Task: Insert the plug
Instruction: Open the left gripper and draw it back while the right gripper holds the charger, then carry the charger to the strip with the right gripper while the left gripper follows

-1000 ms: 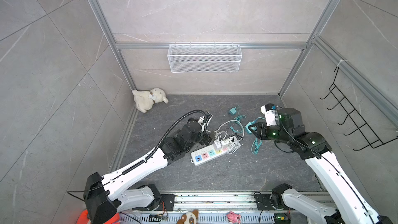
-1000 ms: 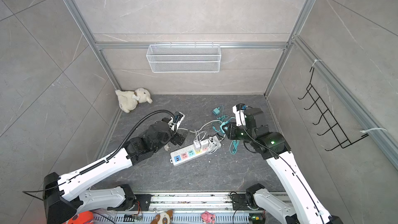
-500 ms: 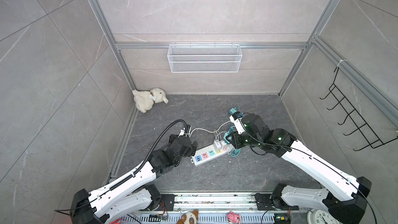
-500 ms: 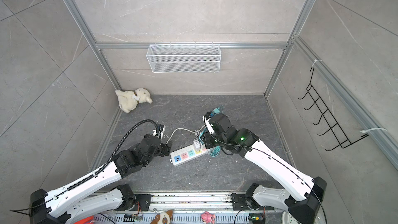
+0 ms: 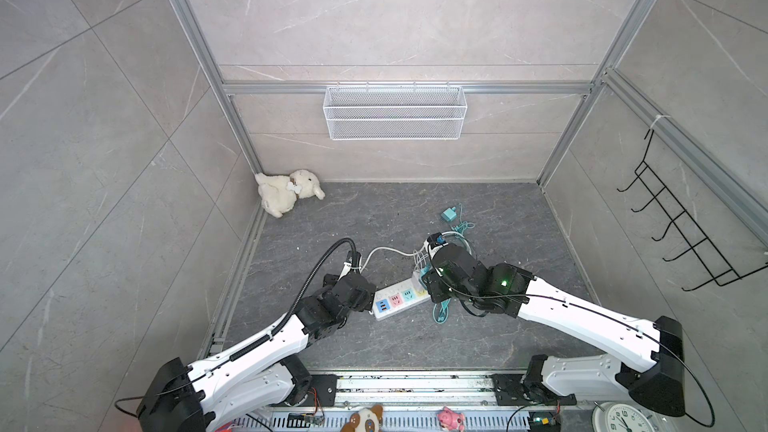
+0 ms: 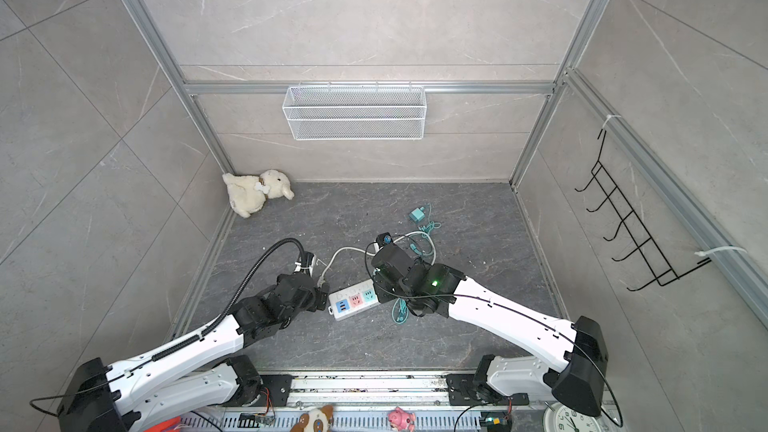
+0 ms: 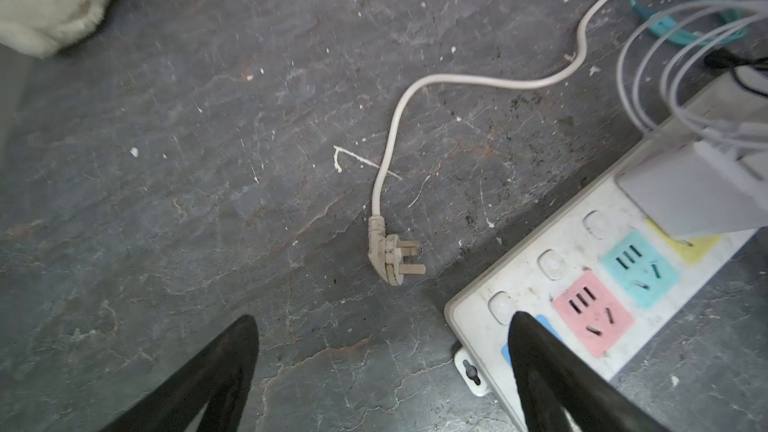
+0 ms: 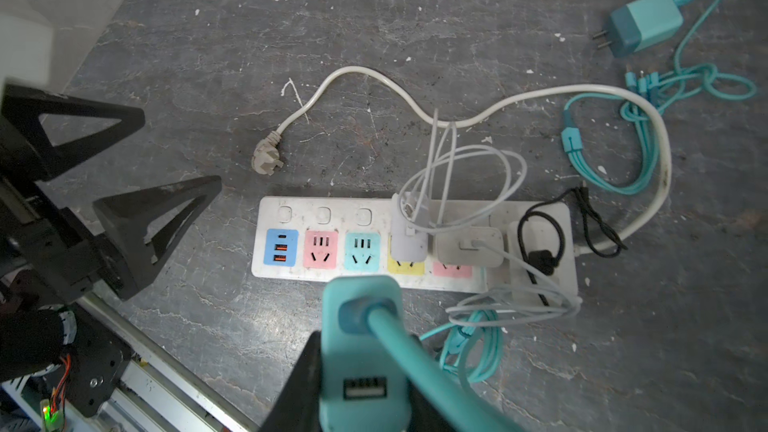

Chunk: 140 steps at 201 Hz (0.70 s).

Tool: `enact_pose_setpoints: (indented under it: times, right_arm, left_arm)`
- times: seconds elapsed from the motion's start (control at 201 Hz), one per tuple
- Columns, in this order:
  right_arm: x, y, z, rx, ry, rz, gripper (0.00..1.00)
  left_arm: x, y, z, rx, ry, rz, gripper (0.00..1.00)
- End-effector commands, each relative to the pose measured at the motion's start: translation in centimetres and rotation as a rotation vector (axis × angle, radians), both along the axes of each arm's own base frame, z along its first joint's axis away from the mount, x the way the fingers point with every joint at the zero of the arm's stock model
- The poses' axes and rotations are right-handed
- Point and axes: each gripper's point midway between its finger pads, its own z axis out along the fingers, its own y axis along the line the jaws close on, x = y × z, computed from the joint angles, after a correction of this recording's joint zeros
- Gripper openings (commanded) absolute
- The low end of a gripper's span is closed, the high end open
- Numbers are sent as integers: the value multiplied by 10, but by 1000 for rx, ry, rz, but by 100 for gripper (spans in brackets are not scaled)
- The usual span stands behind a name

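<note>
A white power strip [image 5: 388, 293] [image 6: 353, 300] [image 8: 303, 209] lies on the dark floor. Its pink and teal sockets beside the blue USB block are empty; further along sit two white chargers [image 8: 409, 238] and a black plug. My right gripper [image 8: 365, 351] [image 5: 430, 284] is shut on a teal plug [image 8: 361, 297] trailing a teal cable. It hovers over the strip's near edge, in front of the teal socket. My left gripper [image 7: 382, 320] [image 5: 370, 301] [image 8: 176, 151] stands open at the strip's USB end, one finger [image 7: 536, 351] above that corner.
The strip's own white cord ends in a loose three-pin plug [image 7: 390, 257] [image 8: 266, 157] on the floor. A second teal charger [image 5: 448, 214] [image 8: 642, 22] and tangled teal cables [image 8: 469, 342] lie nearby. A plush lamb [image 5: 286, 195] sits in the back-left corner.
Over the last second my right arm swung left with the teal plug to above the strip. My left arm drew back to the strip's USB end, jaws still open.
</note>
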Motion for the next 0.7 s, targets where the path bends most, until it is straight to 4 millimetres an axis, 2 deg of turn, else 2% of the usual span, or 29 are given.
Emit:
enact_pose_setpoints:
  times: [0.0,0.139,0.344,0.483,0.692]
  right_arm:
    - [0,-23,-6,-9,0,-124,4]
    - [-9,-42,-21,5,23,-190,5]
    - [-22,-66,-41,-9,65,-256,5]
    - [-27,-77,-54,-23,87,-307,5]
    - [-23,-81,-74,-50,115,-368,5]
  left_arm:
    - [18,-24,-1,-141,11,-43,93]
    - [33,-41,-16,-148,38,-81,88]
    - [50,-52,-33,-77,88,-98,80]
    - [48,-55,-39,-57,127,-124,78]
    - [41,-56,-56,-48,187,-134,76]
